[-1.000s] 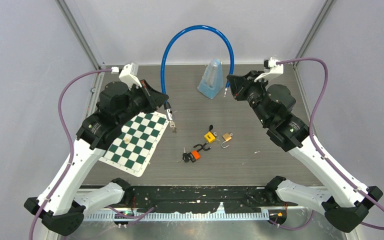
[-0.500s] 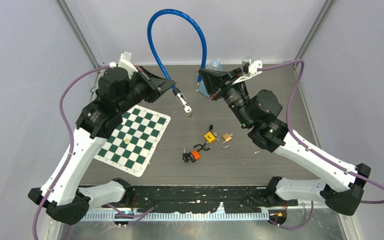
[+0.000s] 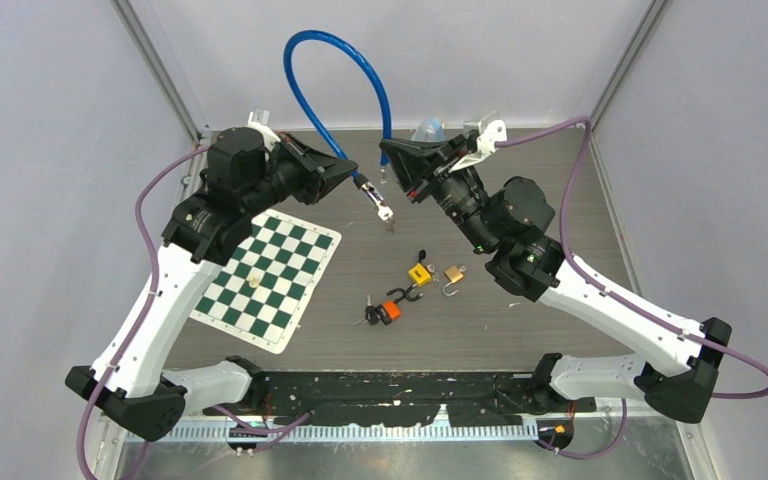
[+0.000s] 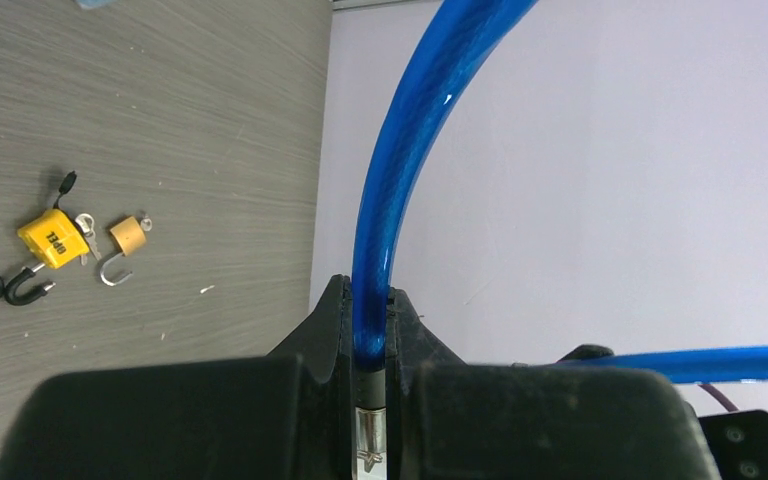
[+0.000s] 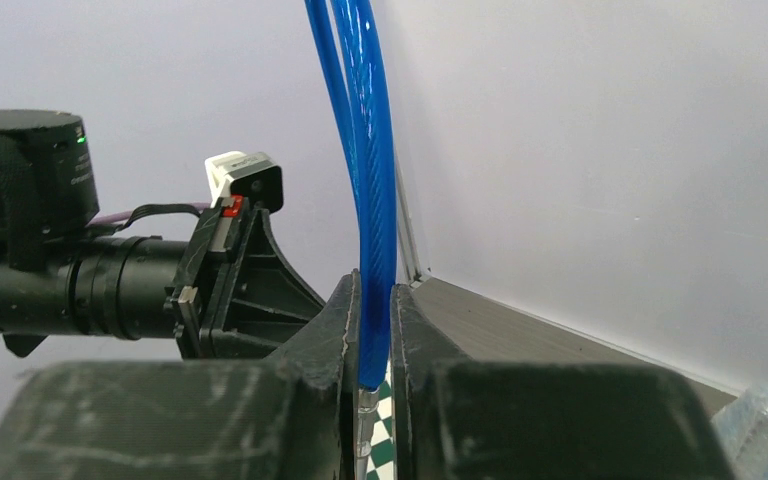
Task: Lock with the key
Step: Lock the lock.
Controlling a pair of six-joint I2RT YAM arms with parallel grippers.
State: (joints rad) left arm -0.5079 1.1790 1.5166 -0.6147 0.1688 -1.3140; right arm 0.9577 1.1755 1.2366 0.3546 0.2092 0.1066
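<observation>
A blue cable lock (image 3: 312,60) arches high over the back of the table. My left gripper (image 3: 345,173) is shut on one end, at the black lock barrel with a key hanging from it (image 3: 380,208); the wrist view shows the blue cable (image 4: 390,200) clamped between the jaws. My right gripper (image 3: 388,153) is shut on the other end of the cable (image 5: 372,200), with the metal pin tip below the jaws. The two ends are close together but apart. A yellow padlock (image 3: 419,273), a small brass padlock (image 3: 453,274) and an orange-tagged key bunch (image 3: 388,309) lie mid-table.
A green and white chessboard mat (image 3: 270,277) lies at the left with a small pale piece on it. A light blue object (image 3: 428,130) stands at the back behind my right wrist. Metal frame posts rise at both back corners.
Both arms have swung toward the middle, bringing the two cable ends together. The cable loop has narrowed and shifted left, and the right arm has moved well away from the back right.
</observation>
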